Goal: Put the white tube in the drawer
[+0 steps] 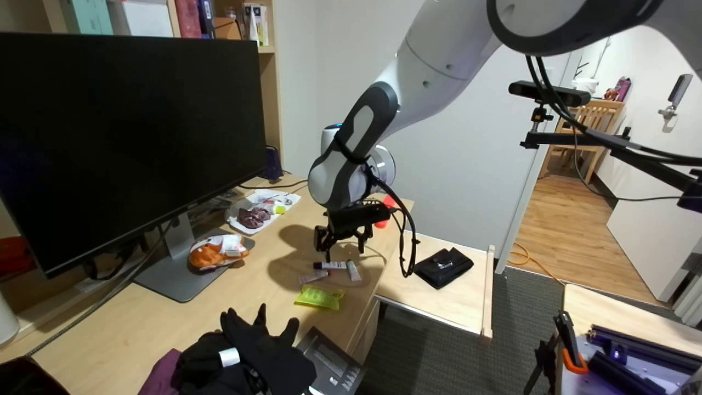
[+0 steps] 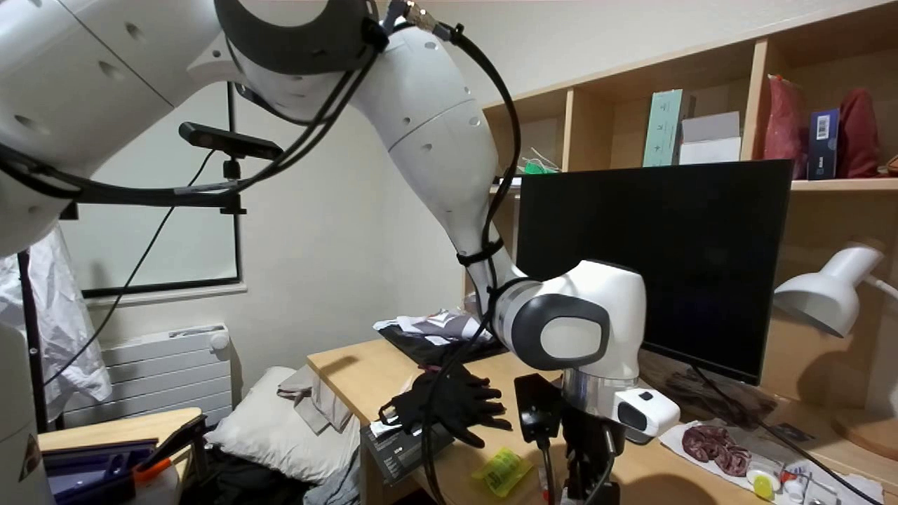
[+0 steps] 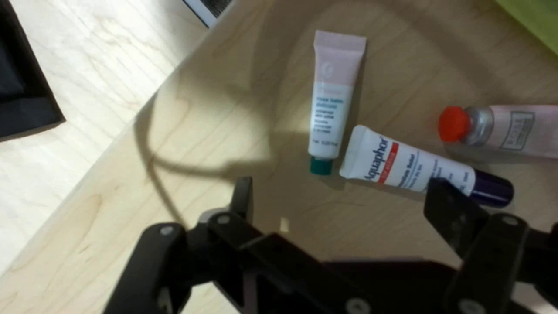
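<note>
The white tube (image 3: 333, 100) has a pinkish crimped end and a green cap. It lies flat on the desk, near the desk edge beside the drawer, and also shows in an exterior view (image 1: 354, 271). In an exterior view (image 2: 499, 471) of the yellow-green packet the tube is hidden or out of frame. My gripper (image 3: 340, 192) is open and empty, with its fingers wide apart above the desk. The tube's green cap lies just ahead of the gap between the fingers. The gripper also shows in an exterior view (image 1: 344, 252). The drawer (image 1: 400, 282) stands pulled open beside the desk.
A white Aquaphor tube (image 3: 409, 163) with a dark cap lies close beside the green-capped tube, partly behind one fingertip. A red-capped tube (image 3: 518, 131) and the yellow-green packet (image 1: 320, 297) lie nearby. A black pouch (image 1: 443, 267) lies in the drawer. A monitor (image 1: 137, 142) stands behind.
</note>
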